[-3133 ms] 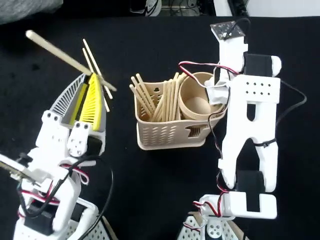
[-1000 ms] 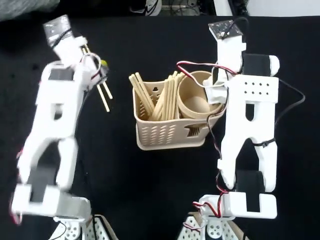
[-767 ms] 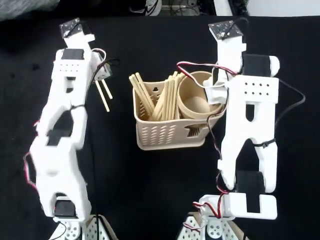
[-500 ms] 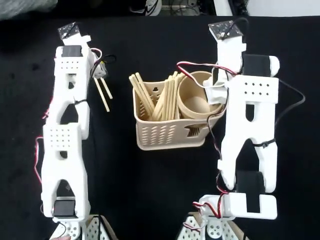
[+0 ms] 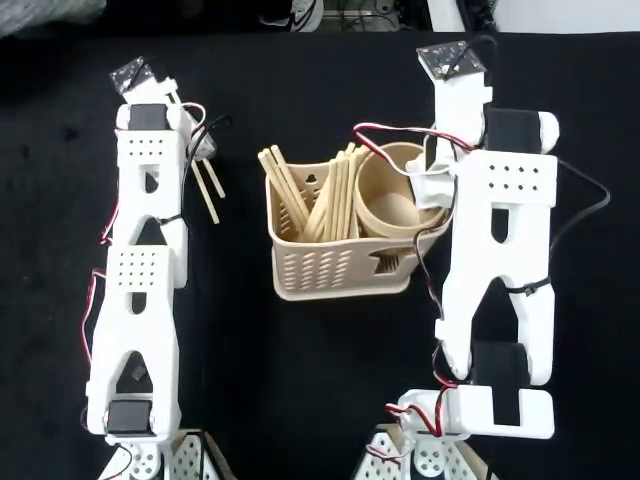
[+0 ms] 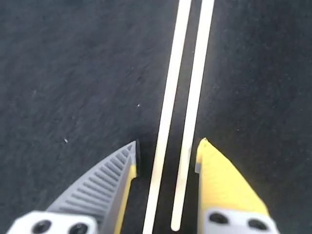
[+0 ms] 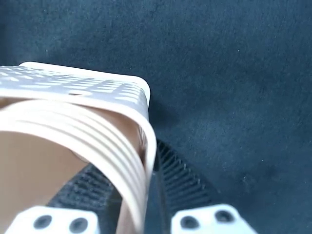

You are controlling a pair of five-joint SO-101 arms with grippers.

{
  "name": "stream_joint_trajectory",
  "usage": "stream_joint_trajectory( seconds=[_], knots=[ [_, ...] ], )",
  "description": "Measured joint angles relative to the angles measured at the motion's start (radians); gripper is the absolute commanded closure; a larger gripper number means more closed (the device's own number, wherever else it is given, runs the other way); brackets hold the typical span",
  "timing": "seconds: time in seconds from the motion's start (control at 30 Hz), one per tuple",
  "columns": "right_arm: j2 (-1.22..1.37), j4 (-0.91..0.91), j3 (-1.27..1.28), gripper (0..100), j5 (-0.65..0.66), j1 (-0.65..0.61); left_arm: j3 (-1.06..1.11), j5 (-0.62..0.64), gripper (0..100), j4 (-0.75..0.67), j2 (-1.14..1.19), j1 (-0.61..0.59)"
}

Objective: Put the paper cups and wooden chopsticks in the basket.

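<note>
Though open (moderately), the left tool (image 6: 168,142) straddles two chopsticks (image 6: 170,97).

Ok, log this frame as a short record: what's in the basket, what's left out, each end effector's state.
in basket: paper cups, bundle of chopsticks
left out: two chopsticks, flat on the table on the left arm's side
left end effector: open, straddling the two chopsticks
right end effector: shut on the paper cups' rim
</note>
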Motion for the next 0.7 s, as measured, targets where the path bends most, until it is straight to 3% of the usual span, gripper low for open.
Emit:
stream_joint_trajectory(
  seconds=[0.27, 0.5, 0.7],
  knots=[
    [0.000, 0.000, 0.000, 98.6, 0.000, 0.000, 0.054, 0.003, 97, 0.025, -0.003, 0.002],
    [0.000, 0.000, 0.000, 98.6, 0.000, 0.000, -0.020, -0.046, 97, 0.129, 0.000, 0.000],
    [0.000, 0.000, 0.000, 98.6, 0.000, 0.000, -0.015, -0.121, 97, 0.137, 0.000, 0.000]
  ],
)
